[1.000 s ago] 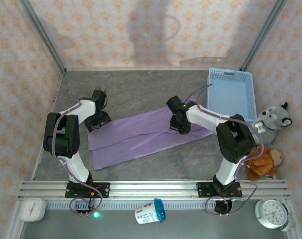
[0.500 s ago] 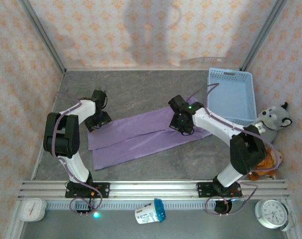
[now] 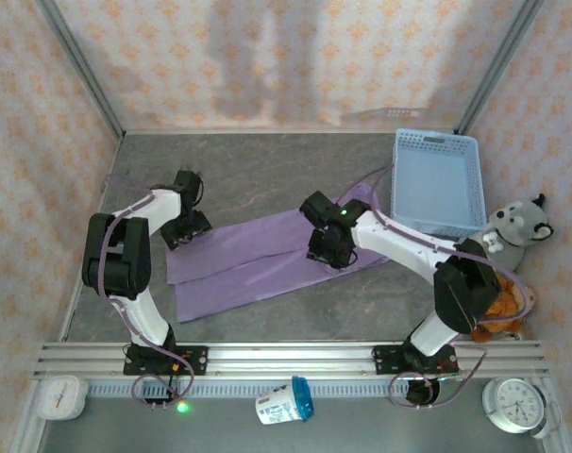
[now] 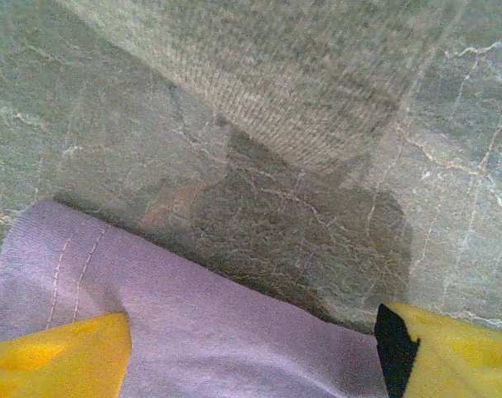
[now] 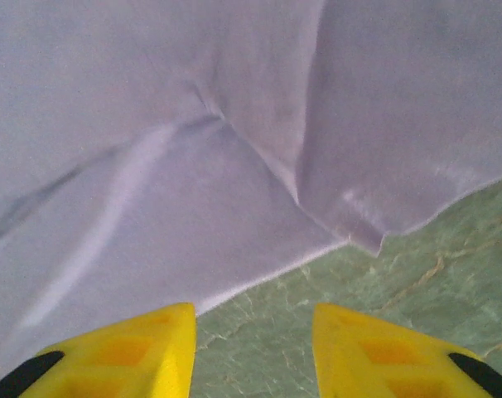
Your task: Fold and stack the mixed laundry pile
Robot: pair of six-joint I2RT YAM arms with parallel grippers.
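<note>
The lavender T-shirt [image 3: 243,269] lies folded in a long band (softly creased).

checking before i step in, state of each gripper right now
Left gripper: open over the lavender T-shirt, not gripping it.
Right gripper: open, holding nothing.

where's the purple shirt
In the top view the purple shirt lies mid-table, left end by the left gripper, the right gripper over its right part, near the basket.
</note>
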